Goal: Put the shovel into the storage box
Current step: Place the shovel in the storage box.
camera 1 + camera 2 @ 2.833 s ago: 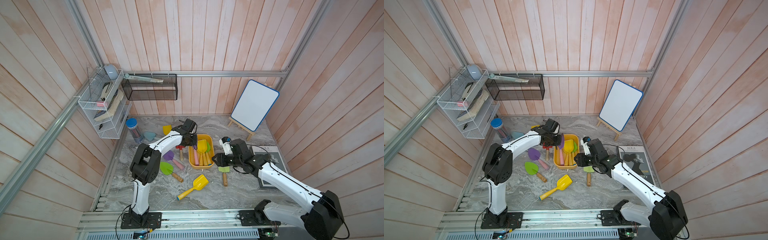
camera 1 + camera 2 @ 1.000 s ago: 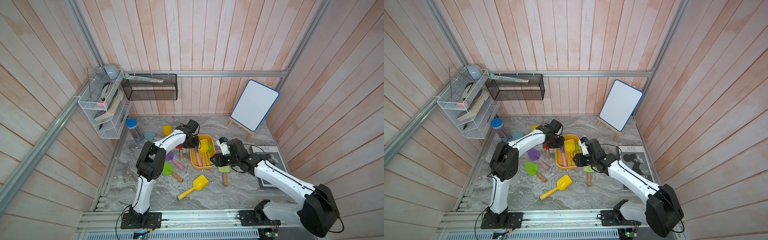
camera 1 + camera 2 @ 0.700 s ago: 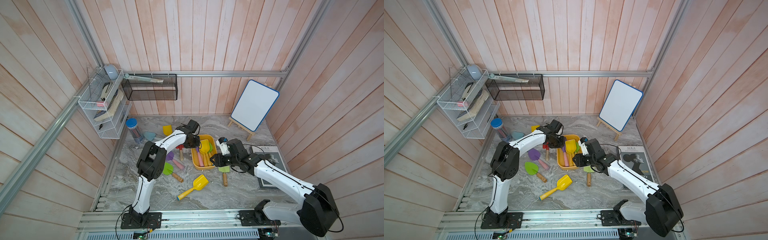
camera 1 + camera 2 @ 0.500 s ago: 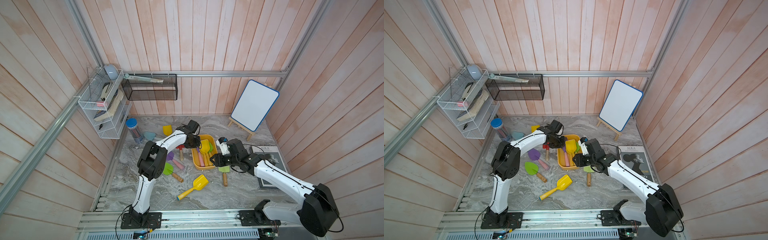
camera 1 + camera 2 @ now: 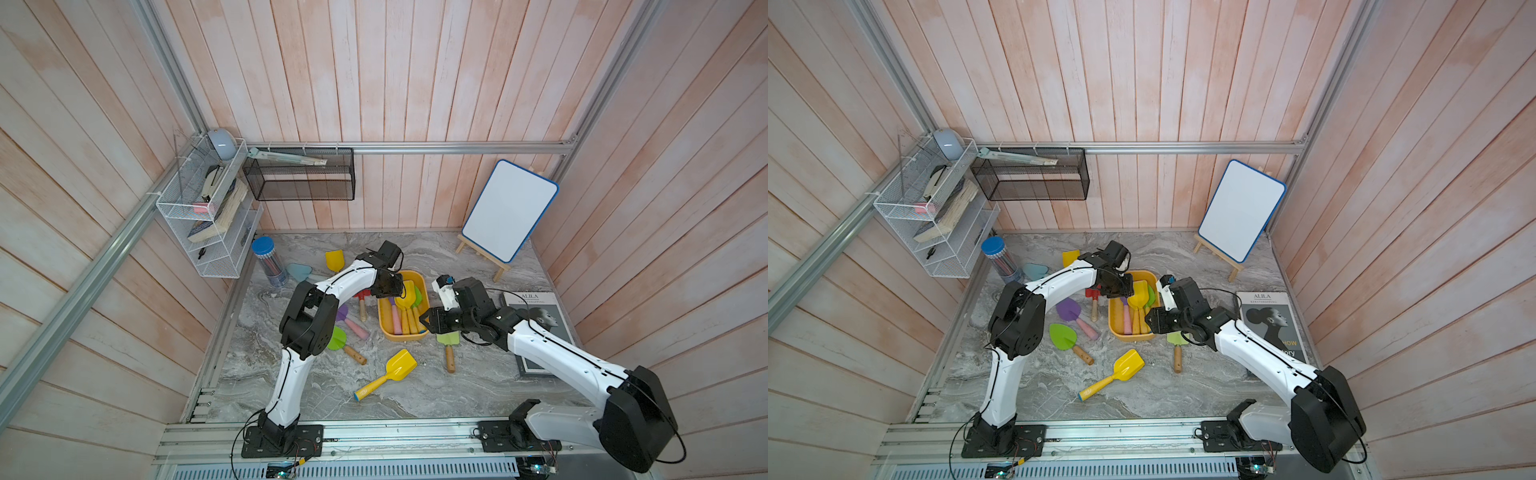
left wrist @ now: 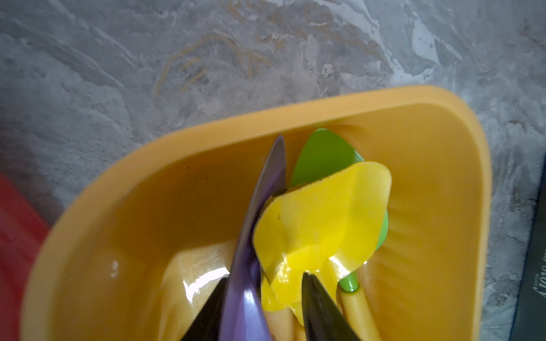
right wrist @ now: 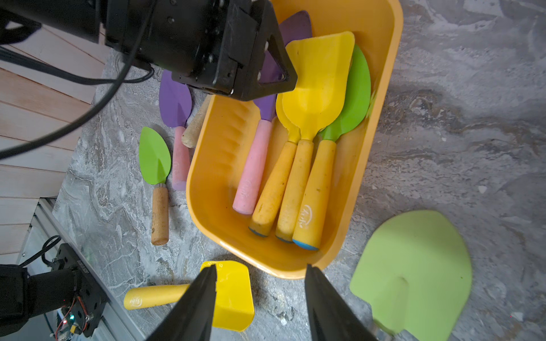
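With jaws parted, the left gripper (image 6: 266,285) is straddling the purple shovel (image 6: 271,177) — standing on edge inside the storage box (image 6: 206,141) against a yellow scoop (image 6: 319,218) — so lifting away could be snagging it back out, while the right gripper (image 7: 260,267) is hovering nearby, jaws apart and empty.

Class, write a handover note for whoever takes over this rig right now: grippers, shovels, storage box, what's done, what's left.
Left gripper: open, jaws astride the boxed purple shovel's blade.
Right gripper: open, empty, over the storage box's handle end.
Done: four boxed: purple, two boxed yellow shovels, boxed green shovel.
Left: seven on the table: loose yellow shovel, light green shovel, loose green shovel, loose purple shovel, red-headed tool, pale blue shovel, yellow blade at the back.
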### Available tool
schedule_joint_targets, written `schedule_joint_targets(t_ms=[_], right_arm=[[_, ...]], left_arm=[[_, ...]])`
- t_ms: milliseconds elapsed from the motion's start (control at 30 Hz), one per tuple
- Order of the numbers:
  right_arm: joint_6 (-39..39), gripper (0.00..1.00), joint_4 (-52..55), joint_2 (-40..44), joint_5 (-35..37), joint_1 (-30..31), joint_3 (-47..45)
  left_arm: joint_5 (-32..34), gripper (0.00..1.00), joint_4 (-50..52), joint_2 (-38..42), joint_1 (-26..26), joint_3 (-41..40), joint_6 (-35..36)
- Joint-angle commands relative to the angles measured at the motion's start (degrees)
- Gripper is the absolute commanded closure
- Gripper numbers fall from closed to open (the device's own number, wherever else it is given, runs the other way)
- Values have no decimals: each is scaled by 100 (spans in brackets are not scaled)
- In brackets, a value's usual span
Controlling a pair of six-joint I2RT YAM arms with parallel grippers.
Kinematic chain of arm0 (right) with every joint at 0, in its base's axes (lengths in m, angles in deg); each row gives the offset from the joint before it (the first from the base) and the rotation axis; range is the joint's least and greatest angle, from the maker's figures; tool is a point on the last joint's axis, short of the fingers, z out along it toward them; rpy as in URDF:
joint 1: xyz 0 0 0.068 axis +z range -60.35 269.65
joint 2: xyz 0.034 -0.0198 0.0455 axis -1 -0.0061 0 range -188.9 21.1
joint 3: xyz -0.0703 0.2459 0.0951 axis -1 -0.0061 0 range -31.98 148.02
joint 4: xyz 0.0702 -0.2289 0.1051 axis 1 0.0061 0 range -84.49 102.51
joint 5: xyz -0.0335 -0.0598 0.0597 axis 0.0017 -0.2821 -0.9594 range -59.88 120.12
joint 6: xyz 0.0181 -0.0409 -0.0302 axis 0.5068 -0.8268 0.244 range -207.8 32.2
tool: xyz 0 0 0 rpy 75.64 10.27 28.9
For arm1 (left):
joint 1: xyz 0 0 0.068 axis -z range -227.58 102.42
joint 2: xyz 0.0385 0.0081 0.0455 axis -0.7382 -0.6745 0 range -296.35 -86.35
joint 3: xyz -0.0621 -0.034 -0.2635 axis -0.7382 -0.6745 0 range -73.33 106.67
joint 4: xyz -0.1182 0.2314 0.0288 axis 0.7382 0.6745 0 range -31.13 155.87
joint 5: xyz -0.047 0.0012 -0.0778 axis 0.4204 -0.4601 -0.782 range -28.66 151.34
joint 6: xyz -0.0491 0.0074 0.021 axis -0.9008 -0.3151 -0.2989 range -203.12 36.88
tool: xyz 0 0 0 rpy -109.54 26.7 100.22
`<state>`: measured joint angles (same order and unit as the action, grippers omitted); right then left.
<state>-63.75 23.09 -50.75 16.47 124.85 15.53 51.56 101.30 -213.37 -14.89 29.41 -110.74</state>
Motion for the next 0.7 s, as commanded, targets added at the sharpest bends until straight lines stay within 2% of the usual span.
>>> schedule_joint_targets(t_ms=[0,400,667], right_arm=[[-65,47,-14,-66,-84,-13,13],[-79,47,13,-109,-97,-13,57],[-92,47,9,-136,-129,-12,75]], left_arm=[[304,52,435,-266,-39,308,218],[777,34,1190,-595,-4,1175,350],[941,31,1335,-698,36,1556,423]])
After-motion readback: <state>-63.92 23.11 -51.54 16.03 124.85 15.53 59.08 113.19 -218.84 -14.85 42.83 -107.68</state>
